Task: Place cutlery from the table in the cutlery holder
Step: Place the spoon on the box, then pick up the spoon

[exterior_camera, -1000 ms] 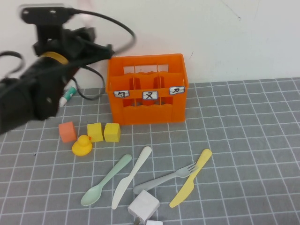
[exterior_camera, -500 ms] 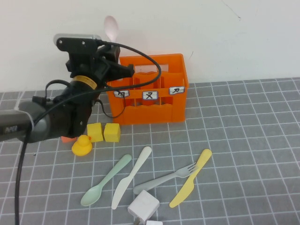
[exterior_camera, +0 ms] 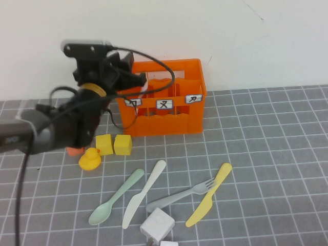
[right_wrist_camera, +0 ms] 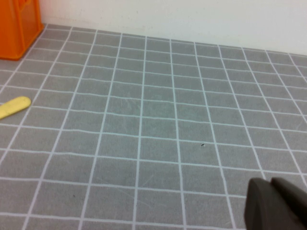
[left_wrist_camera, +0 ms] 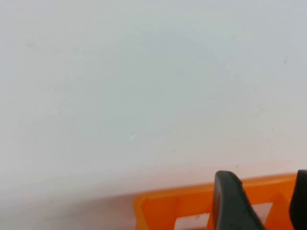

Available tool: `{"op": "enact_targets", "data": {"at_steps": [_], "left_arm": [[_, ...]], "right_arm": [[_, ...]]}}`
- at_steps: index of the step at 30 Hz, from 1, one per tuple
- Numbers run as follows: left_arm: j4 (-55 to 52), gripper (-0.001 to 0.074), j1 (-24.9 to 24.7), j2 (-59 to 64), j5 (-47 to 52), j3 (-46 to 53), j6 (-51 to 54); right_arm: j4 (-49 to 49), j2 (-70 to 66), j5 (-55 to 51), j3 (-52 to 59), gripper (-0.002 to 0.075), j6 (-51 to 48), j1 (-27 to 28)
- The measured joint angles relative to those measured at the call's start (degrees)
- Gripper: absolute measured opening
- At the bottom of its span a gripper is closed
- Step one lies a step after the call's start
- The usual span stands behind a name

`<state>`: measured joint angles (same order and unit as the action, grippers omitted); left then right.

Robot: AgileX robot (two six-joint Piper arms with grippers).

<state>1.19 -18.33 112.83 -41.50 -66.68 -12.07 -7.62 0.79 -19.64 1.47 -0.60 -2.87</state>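
Note:
The orange cutlery holder (exterior_camera: 164, 120) stands at the back of the grey gridded table (exterior_camera: 266, 154). My left gripper (exterior_camera: 134, 78) hovers over the holder's left compartment. In the left wrist view that gripper (left_wrist_camera: 266, 206) is open, and only the holder's rim (left_wrist_camera: 182, 206) shows between its fingers. On the table in front lie a mint green spoon (exterior_camera: 115, 199), a white knife (exterior_camera: 144, 193), a grey fork (exterior_camera: 182, 196) and a yellow knife (exterior_camera: 209, 202). My right gripper (right_wrist_camera: 271, 191) is shut and empty, low over bare table, with the yellow knife's tip (right_wrist_camera: 14, 106) and the holder's corner (right_wrist_camera: 19, 28) far from it.
Two yellow blocks (exterior_camera: 104, 144) (exterior_camera: 122, 144), a yellow duck (exterior_camera: 89, 159) and a partly hidden orange cube (exterior_camera: 75, 150) sit left of the holder's front. A white plug block (exterior_camera: 157, 226) lies at the near edge by the cutlery. A white wall backs the table.
My left arm swung right to the holder. The pink spoon that stuck up above the gripper half a second ago now shows partly below it, in the holder's left compartment, and the jaws have opened.

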Motion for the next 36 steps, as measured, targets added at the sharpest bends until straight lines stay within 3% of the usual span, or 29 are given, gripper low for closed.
{"op": "enact_targets", "data": {"at_steps": [5, 11, 15, 19, 26, 29, 33, 36], "left_arm": [[-2.56, 0.0240, 0.08, -9.70, 11.72, 0.00, -0.15], [-14.80, 0.0045, 0.08, -24.42, 36.54, 0.00, -0.34], [-16.87, 0.0009, -0.03, -29.69, 52.41, 0.00, -0.23], [-14.60, 0.0002, -0.03, -30.91, 68.15, 0.00, 5.44], [6.86, 0.0000, -0.03, -27.31, 90.26, 0.00, 31.13], [12.55, 0.0001, -0.03, -23.70, 93.18, 0.00, 36.07], [12.44, 0.0028, -0.03, -18.95, 93.05, 0.00, 37.49], [11.50, 0.0146, -0.03, -15.45, 91.37, 0.00, 37.70]], "right_arm": [[0.00, 0.00, 0.00, 0.00, -0.0003, 0.00, 0.00], [0.00, 0.00, 0.00, 0.00, -0.0003, 0.00, 0.00], [0.00, 0.00, 0.00, 0.00, -0.0003, 0.00, 0.00], [0.00, 0.00, 0.00, 0.00, -0.0003, 0.00, 0.00], [0.00, 0.00, 0.00, 0.00, -0.0003, 0.00, 0.00], [0.00, 0.00, 0.00, 0.00, -0.0003, 0.00, 0.00], [0.00, 0.00, 0.00, 0.00, -0.0003, 0.00, 0.00], [0.00, 0.00, 0.00, 0.00, -0.0003, 0.00, 0.00]]}}
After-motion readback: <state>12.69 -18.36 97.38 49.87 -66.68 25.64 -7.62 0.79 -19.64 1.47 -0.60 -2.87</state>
